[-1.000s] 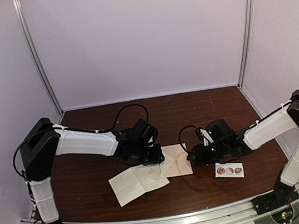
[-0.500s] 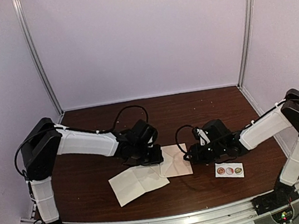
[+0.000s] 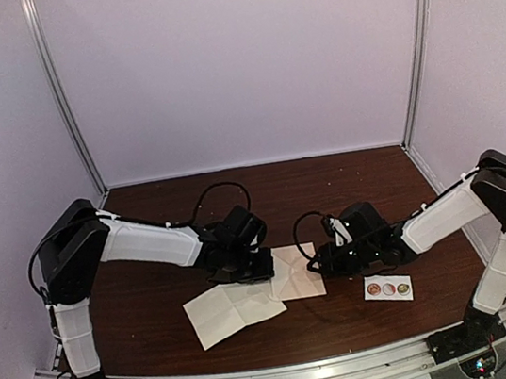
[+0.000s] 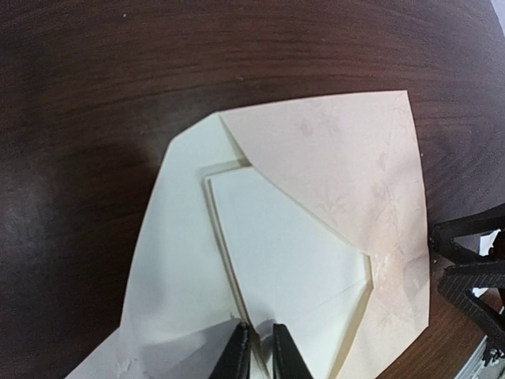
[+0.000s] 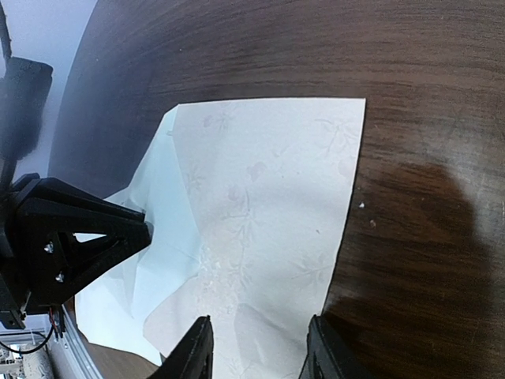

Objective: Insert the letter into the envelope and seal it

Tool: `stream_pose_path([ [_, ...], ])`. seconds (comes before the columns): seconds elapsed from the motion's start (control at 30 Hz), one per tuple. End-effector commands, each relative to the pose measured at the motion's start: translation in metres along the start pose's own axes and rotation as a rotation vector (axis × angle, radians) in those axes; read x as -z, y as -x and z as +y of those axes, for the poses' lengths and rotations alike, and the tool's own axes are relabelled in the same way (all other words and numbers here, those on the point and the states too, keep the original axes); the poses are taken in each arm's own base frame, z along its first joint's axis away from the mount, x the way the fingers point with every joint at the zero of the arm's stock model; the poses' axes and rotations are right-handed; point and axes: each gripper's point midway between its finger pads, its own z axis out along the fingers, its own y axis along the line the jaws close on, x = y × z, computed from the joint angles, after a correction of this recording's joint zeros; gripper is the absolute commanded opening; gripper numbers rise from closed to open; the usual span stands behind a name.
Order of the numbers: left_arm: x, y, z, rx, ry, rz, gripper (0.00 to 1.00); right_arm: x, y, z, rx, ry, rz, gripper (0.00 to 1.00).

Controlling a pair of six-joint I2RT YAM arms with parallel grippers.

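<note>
Envelope (image 3: pixel 296 272) lies flat at mid-table (image 3: pixel 357 183) between both claws, letter (image 4: pixel 292 268) overlapping it. Left claw (image 4: pixel 256 355) nearly pressed together at letter's edge; grip cannot be told. Right claw (image 5: pixel 259 351) spread over envelope.

The letter (image 4: pixel 284 260) is cut off at the bottom edge.

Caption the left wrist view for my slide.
Left tool, nearly shut, straddles the edge of the folded letter at the open envelope; right tool opposite.
</note>
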Motion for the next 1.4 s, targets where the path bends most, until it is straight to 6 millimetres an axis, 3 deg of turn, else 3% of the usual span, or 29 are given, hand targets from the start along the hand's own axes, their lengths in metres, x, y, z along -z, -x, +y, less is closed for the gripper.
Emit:
stream_pose_path([
  [0.0,-0.007,-0.001,0.001,0.0,-0.021,0.003,0.1,-0.007,-0.014,-0.006,-0.006,-0.026,0.048,0.42],
  [0.2,-0.012,-0.006,-0.001,0.011,-0.042,0.023,0.04,-0.009,-0.015,-0.003,-0.005,-0.023,0.052,0.42],
  [1.37,-0.02,-0.033,-0.022,0.061,-0.156,0.072,0.04,-0.015,-0.018,0.0,-0.008,-0.03,0.059,0.41],
])
